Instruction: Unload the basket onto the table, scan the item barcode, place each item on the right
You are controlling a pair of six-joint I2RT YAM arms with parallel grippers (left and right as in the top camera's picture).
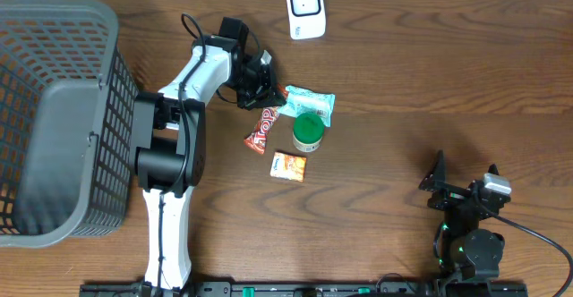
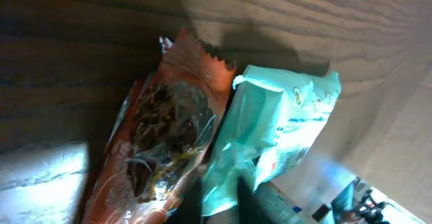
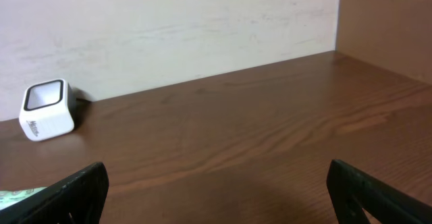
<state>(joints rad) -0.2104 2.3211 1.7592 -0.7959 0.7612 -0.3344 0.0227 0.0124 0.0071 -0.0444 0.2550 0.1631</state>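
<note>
Teal film sits between the left gripper's jaws. In the left wrist view they are drawn almost together, with a fold of the teal packet's edge pinched between them. I count four items on the wooden table close to these jaws. There is one teal packet stretching away from the fingertips, and one red-orange snack wrapper lying just beside them and touching the packet's edge. One green round tub sits past the wrapper, against the packet's near side. One small orange packet lies farthest from the jaws.

There is one white scanner, well beyond the left jaws at the table's far edge. One grey mesh basket stands to the left of the left arm.

Of the two arms, the left one is stretched forward from its base, its wrist bent down so the gripper meets the table at the packet's end. The right one is folded low near its own base. The right gripper has its jaws spread wide and holds nothing. From its wrist camera, the scanner stands far ahead and to the left of the gap.
</note>
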